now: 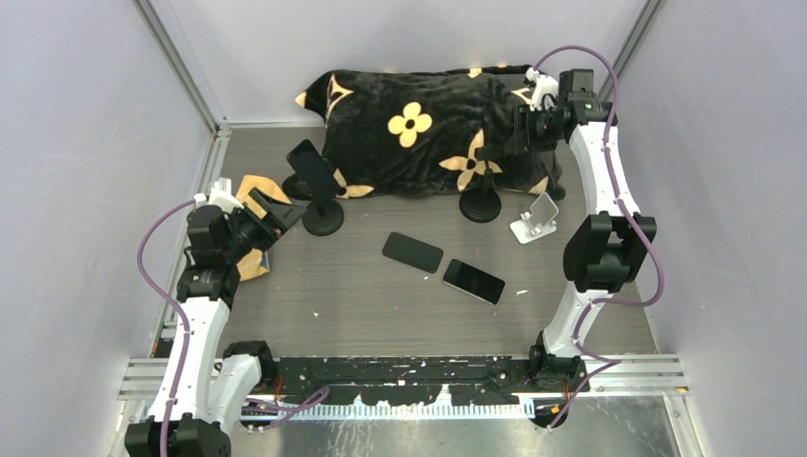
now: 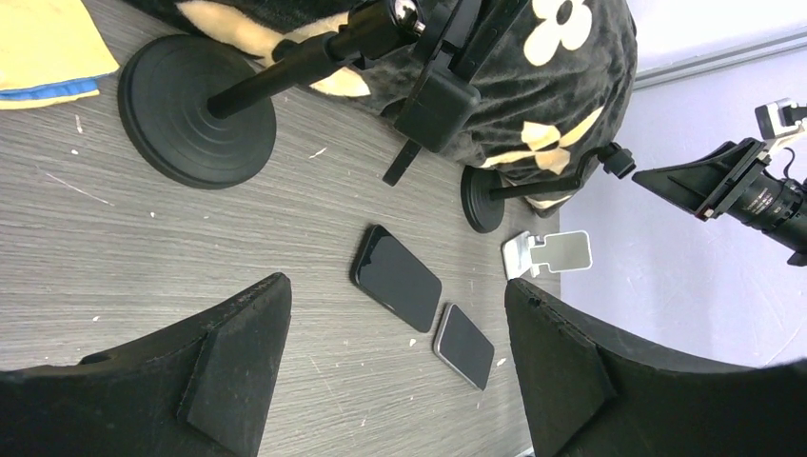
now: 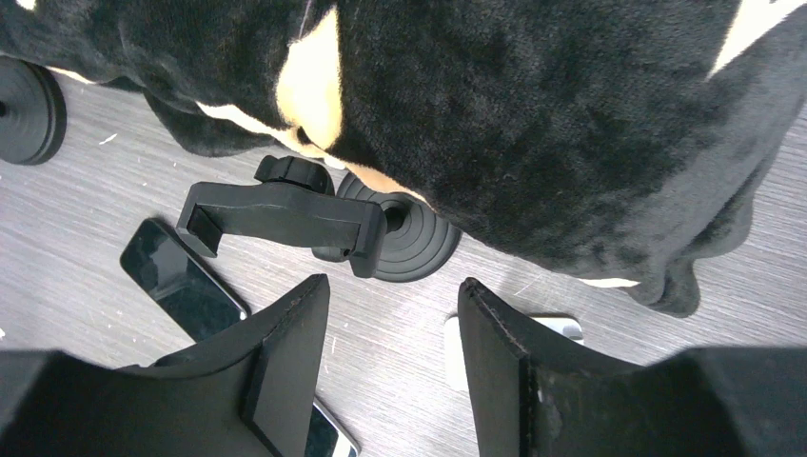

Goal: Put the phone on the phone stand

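Observation:
Two dark phones lie flat mid-table, one (image 1: 412, 251) to the left of the other (image 1: 473, 281). A third phone (image 1: 310, 168) sits clamped on a black round-base stand (image 1: 322, 219). A second black stand (image 1: 481, 204) has an empty clamp (image 3: 281, 214). Right of it stands a small silver phone stand (image 1: 535, 221). My left gripper (image 1: 278, 213) hovers open at the left, its wrist view showing both flat phones (image 2: 397, 278) (image 2: 464, 345) between its fingers. My right gripper (image 1: 519, 129) hangs above the empty clamp, jaws apart, holding nothing (image 3: 393, 286).
A black plush pillow (image 1: 419, 133) with yellow flowers fills the back of the table, overlapping the stands. A yellow cloth (image 1: 253, 193) lies at the left under my left arm. Grey walls and metal rails enclose the table on all sides.

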`<action>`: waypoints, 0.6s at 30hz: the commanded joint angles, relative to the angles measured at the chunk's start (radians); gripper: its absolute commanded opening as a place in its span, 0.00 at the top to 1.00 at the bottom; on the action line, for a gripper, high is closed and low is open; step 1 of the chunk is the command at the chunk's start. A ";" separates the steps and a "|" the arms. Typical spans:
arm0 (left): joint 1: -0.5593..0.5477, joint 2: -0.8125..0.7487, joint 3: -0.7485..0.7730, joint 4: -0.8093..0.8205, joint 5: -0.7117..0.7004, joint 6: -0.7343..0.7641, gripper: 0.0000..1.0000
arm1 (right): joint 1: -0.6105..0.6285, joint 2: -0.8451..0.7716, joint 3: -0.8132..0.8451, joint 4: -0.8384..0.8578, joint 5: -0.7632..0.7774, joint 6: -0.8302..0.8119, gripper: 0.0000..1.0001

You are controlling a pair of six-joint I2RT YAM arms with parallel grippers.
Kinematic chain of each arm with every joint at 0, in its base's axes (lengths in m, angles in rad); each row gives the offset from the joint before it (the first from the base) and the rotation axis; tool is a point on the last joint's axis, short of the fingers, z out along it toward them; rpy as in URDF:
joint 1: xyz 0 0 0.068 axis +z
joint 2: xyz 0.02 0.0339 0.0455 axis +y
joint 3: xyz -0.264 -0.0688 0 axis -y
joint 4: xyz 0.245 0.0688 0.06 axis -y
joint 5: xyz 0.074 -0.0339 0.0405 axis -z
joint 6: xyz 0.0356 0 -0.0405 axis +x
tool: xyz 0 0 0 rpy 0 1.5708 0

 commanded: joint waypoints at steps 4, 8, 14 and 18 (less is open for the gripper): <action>0.007 0.008 0.013 0.028 0.030 -0.015 0.18 | 0.000 0.028 0.079 -0.045 -0.085 -0.071 0.45; 0.007 0.012 0.014 0.030 0.031 -0.017 0.18 | 0.000 0.048 0.096 -0.046 -0.096 -0.072 0.46; 0.007 0.013 0.014 0.031 0.037 -0.018 0.18 | 0.000 0.090 0.139 -0.078 -0.109 -0.079 0.52; 0.006 0.013 0.013 0.031 0.042 -0.018 0.18 | 0.000 0.105 0.156 -0.094 -0.117 -0.090 0.59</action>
